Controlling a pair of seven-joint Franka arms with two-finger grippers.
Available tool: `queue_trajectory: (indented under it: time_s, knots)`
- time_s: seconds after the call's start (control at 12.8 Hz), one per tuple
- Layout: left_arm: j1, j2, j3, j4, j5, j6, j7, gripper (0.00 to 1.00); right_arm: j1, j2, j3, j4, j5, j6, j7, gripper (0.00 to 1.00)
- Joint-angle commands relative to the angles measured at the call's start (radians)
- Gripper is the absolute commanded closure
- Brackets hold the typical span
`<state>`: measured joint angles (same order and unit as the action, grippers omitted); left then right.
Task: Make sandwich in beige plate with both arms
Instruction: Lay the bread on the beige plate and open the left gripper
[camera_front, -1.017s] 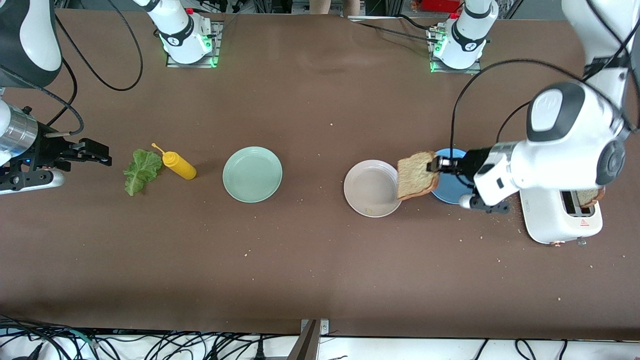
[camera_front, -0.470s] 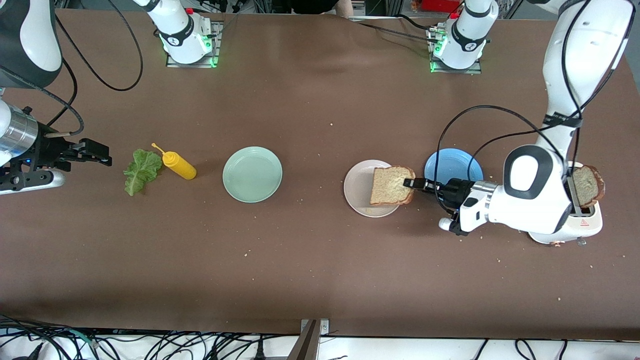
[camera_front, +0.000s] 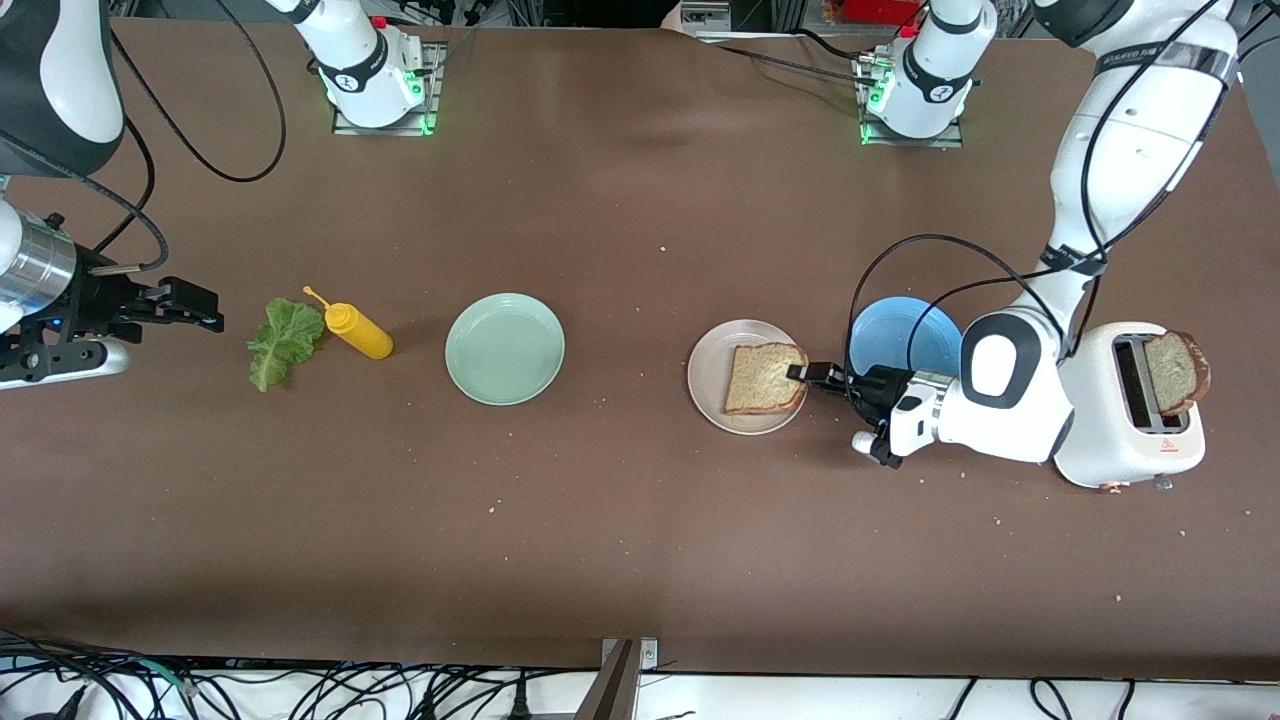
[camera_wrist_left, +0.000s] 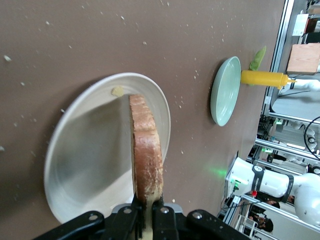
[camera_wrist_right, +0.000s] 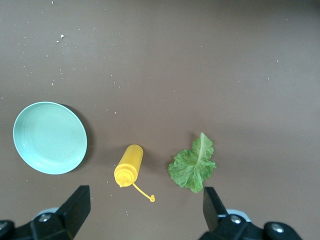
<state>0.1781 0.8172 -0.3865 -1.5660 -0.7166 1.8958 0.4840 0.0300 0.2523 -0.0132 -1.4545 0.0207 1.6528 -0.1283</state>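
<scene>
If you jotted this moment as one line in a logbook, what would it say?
left gripper: shut on bread slice, over beige plate | right gripper: open, waiting over lettuce | toaster: second slice

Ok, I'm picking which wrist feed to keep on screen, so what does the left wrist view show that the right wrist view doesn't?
Only the left wrist view shows the left gripper shut on the bread slice, held edge-on over the beige plate, plus a robot base with a green light.

Only the right wrist view shows the right gripper, open, over the table's right-arm end.

Both show the mint green plate, the yellow squeeze bottle, the lettuce leaf and the brown table.
</scene>
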Motion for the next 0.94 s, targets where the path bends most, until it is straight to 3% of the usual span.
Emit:
queue_trajectory:
  time_s: [0.0,0.39,0.47,0.63,0.86]
  knots:
    - [-0.026,0.029,-0.002,-0.005,-0.06,0.067,0.057,1.0,-0.002,0.001,0.001,0.006,0.004,-0.002,-0.005,0.0]
    - [-0.081,0.037,-0.002,-0.025,-0.1,0.18,0.057,1.0,-0.002,0.022,0.001,0.005,0.005,-0.01,-0.014,0.0]
    - [-0.081,0.037,-0.002,-0.025,-0.098,0.18,0.057,0.81,-0.004,0.022,0.001,0.002,0.005,-0.011,-0.016,0.0]
    - [-0.081,0.03,-0.002,-0.022,-0.092,0.18,0.056,0.0,-0.004,0.028,0.001,0.0,0.008,-0.008,-0.059,0.0]
    - [-0.081,-0.009,0.004,-0.02,-0.057,0.178,0.039,0.0,-0.005,0.031,0.001,0.0,0.024,-0.004,-0.18,0.0]
